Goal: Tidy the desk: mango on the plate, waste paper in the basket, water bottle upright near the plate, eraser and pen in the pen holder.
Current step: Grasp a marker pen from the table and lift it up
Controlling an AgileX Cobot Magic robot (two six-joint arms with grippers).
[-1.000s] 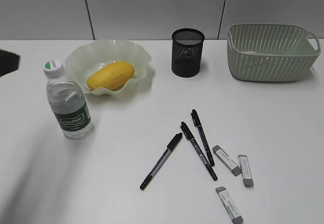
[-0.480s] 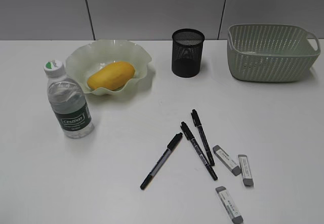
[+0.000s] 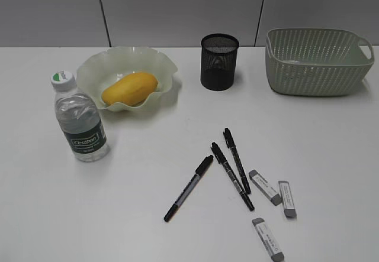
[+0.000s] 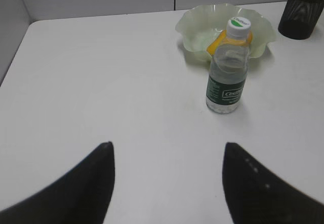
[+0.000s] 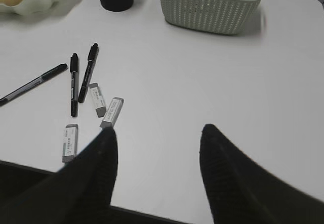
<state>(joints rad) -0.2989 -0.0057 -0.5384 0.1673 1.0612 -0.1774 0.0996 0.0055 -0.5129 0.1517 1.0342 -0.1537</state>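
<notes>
The left arm has withdrawn from the exterior view, both end effectors [image 4: 167, 183] [image 5: 157, 168] gape empty, and the thin pens [image 5: 81, 77] and erasers [image 5: 104, 105] ahead-left of the right one could slip from a pinch or roll across the bench [image 3: 308, 144].

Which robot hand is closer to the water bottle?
Left. The left hand hangs open over bare desk with the water bottle just ahead of it. The right hand is over by the erasers, far off.
</notes>
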